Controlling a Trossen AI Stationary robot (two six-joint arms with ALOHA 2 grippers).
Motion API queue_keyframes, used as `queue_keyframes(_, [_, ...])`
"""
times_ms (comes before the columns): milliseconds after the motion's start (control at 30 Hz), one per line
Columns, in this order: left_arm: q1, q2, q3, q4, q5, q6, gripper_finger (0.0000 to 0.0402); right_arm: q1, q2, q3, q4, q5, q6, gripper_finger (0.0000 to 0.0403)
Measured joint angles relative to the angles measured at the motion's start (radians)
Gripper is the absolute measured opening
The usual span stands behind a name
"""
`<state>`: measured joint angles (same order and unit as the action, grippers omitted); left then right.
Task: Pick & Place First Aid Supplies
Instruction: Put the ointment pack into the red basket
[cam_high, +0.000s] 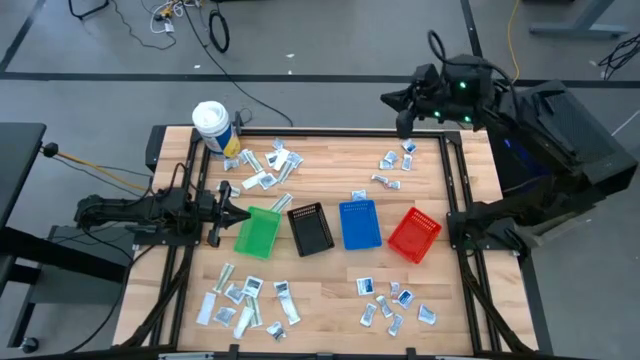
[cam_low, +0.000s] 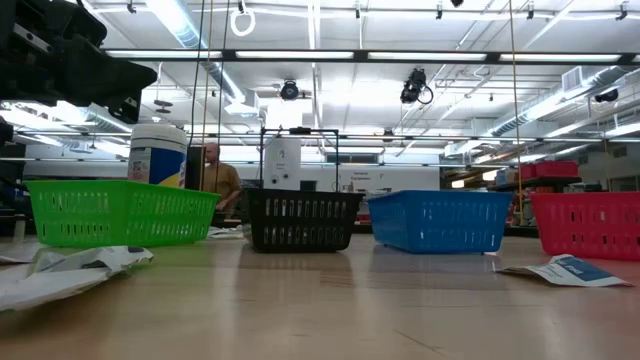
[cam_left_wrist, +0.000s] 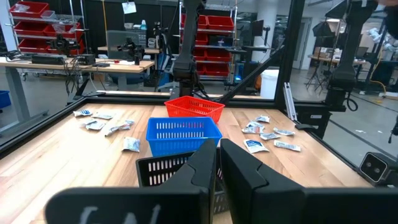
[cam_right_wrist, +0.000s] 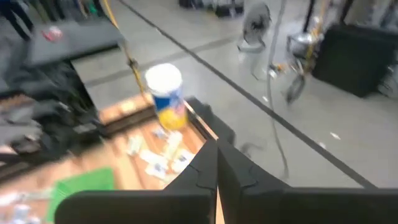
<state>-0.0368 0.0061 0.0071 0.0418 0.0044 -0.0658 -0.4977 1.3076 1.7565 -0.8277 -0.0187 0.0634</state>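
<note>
Small white and silvery sachets lie flat on the wooden table in groups: far left, far right, near left and near right. The left wrist view shows sachets on both sides of the bins. My left gripper hovers shut at the table's left side, just left of the green bin, holding nothing. My right gripper is shut and empty, raised over the table's far edge and pointing toward the far left corner.
A row of small bins crosses the middle of the table: green, black, blue, red. A white tub with a yellow-blue label stands at the far left corner. A person stands in the room behind.
</note>
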Motion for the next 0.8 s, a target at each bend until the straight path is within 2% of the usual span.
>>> queue_keyframes(200, [0.000, 0.000, 0.000, 0.000, 0.000, 0.000, 0.0032, -0.112, 0.031, 0.000, -0.096, -0.009, -0.126, 0.0007])
queue_keyframes(567, [0.000, 0.000, 0.000, 0.000, 0.000, 0.000, 0.0032, -0.273, 0.125, 0.000, -0.145, -0.112, -0.159, 0.0039])
queue_keyframes(800, [0.000, 0.000, 0.000, 0.000, 0.000, 0.000, 0.0032, -0.293, 0.176, 0.000, -0.162, -0.067, -0.199, 0.0051])
